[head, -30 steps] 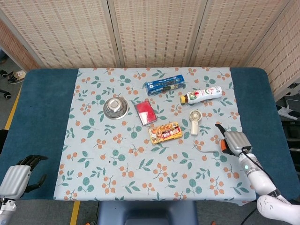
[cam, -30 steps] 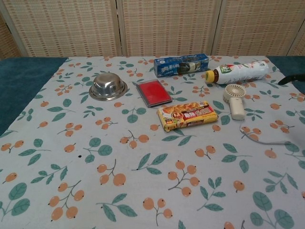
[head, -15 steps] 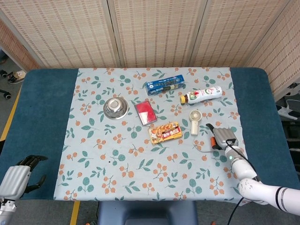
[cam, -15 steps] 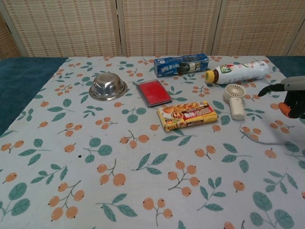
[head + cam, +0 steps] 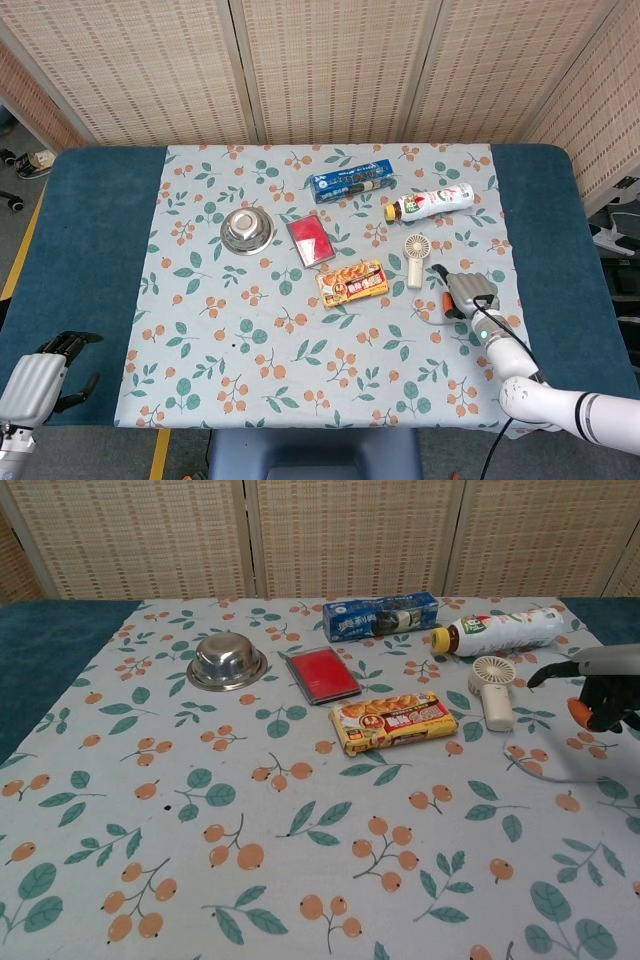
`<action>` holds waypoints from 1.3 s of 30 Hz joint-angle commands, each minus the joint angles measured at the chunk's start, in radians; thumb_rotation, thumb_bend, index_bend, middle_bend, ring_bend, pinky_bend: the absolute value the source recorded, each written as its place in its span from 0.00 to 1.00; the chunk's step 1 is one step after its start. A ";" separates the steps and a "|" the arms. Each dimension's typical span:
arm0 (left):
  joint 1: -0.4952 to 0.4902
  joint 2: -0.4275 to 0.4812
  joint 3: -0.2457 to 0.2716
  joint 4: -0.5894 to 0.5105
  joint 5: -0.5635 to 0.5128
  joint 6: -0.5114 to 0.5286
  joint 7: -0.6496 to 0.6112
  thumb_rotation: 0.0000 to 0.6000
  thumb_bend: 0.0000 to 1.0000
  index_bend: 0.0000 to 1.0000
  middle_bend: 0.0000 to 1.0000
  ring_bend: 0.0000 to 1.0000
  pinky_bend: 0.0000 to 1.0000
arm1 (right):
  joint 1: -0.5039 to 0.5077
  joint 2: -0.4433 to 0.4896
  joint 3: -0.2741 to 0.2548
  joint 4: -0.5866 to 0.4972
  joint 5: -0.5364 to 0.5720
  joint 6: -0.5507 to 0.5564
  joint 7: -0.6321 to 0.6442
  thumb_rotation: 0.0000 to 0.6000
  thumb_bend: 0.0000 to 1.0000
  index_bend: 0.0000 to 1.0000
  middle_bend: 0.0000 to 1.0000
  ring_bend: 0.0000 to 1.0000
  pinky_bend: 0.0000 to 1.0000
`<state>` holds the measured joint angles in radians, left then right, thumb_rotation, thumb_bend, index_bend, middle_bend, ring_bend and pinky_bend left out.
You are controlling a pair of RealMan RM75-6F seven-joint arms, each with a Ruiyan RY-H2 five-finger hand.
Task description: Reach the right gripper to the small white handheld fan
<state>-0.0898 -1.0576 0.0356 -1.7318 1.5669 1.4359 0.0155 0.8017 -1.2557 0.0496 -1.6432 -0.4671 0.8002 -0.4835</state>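
Note:
The small white handheld fan (image 5: 415, 256) (image 5: 492, 685) lies on the floral cloth, round head toward the back, handle toward the front. My right hand (image 5: 462, 291) (image 5: 600, 684) hovers just right of the fan's handle and a little nearer the front, not touching it. Its fingers are spread and nothing is in it. A thin white cord (image 5: 545, 770) lies on the cloth below that hand. My left hand (image 5: 40, 375) shows only in the head view, off the table's front left corner, fingers loosely curled and holding nothing.
A drink bottle (image 5: 430, 201) lies behind the fan and a yellow snack box (image 5: 352, 283) lies left of it. Further left are a red case (image 5: 310, 239), a blue box (image 5: 351, 180) and a steel bowl (image 5: 246, 229). Wicker screens stand behind the table.
My right hand has moved left over the cloth from the table's right side, ending close beside the fan's handle. The left hand has stayed put.

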 commanded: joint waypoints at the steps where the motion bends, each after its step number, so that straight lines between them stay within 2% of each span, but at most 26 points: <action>1: 0.001 0.001 0.001 -0.001 0.001 0.002 0.001 1.00 0.36 0.28 0.29 0.22 0.38 | 0.005 -0.009 0.000 0.012 0.000 0.002 0.007 1.00 0.71 0.08 0.81 0.65 0.67; 39: 0.005 0.004 0.000 -0.005 0.008 0.011 0.004 1.00 0.36 0.29 0.30 0.22 0.38 | 0.057 -0.066 -0.023 0.074 0.017 -0.015 0.043 1.00 0.71 0.07 0.81 0.65 0.67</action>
<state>-0.0848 -1.0533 0.0356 -1.7364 1.5747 1.4470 0.0195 0.8587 -1.3220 0.0266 -1.5696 -0.4505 0.7851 -0.4405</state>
